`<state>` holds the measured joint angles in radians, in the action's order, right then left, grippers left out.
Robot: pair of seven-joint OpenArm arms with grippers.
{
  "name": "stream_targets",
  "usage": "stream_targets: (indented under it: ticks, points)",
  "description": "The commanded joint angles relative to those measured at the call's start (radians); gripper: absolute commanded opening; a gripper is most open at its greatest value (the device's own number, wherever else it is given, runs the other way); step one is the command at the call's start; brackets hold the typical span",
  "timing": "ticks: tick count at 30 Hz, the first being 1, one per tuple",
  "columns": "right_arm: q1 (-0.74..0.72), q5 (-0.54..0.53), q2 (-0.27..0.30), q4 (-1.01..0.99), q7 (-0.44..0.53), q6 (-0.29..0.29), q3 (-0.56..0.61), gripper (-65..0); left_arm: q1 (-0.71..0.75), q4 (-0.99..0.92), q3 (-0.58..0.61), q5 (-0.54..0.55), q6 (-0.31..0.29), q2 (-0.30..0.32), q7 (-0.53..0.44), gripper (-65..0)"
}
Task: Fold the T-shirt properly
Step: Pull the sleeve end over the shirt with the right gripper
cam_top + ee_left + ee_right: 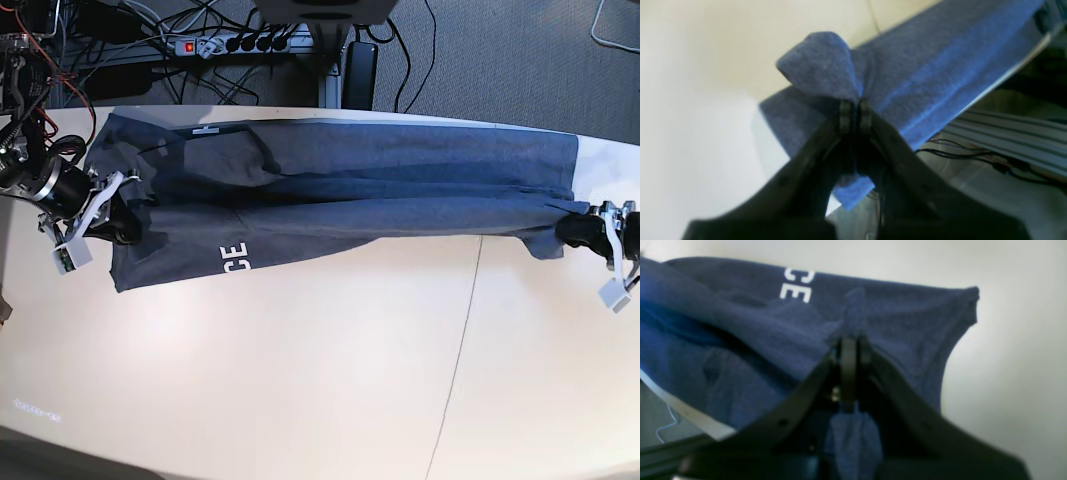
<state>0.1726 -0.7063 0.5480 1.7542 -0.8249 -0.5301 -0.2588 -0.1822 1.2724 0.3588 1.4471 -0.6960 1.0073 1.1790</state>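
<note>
The slate-blue T-shirt (350, 190) lies stretched in a long band across the far half of the pale table (300, 380), white letters (235, 258) showing near its left end. My left gripper (572, 228) is shut on a bunched corner of the T-shirt (826, 70) at the right end, the cloth puffing out beyond the fingertips (846, 115). My right gripper (125, 228) is shut on a pinch of the T-shirt (853, 311) at the left end, near the printed letters (796, 286); a flap of fabric hangs between its fingers (848, 373).
The table's far edge (400, 112) runs just behind the shirt. Past it lie a power strip (240, 42) and tangled cables on the floor. A seam (462, 330) crosses the tabletop. An aluminium rail and wires (1007, 140) show below the table edge.
</note>
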Motion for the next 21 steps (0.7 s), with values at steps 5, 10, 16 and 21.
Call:
stream_targets:
  ticks: [5,10,16,21]
  points:
    - [-0.008,-0.009,0.018,0.016,0.014,-0.059,-0.012,-65.0,-0.008,0.018,-0.013,0.016,-0.002,0.02,0.031,-65.0]
    - [0.013,-0.008,0.013,0.016,0.012,-0.058,-0.012,-65.0,-0.008,0.018,-0.013,0.008,-0.002,0.02,0.034,-56.4]
    - [0.036,0.018,-0.017,0.016,0.01,-0.058,-0.012,-41.2,-0.009,0.018,-0.013,-0.086,-0.002,0.02,0.026,-40.7]
    - [0.034,0.01,-0.019,0.016,0.026,-0.05,-0.012,-34.4,-0.01,0.018,-0.015,-0.106,-0.002,0.021,0.01,-40.9]
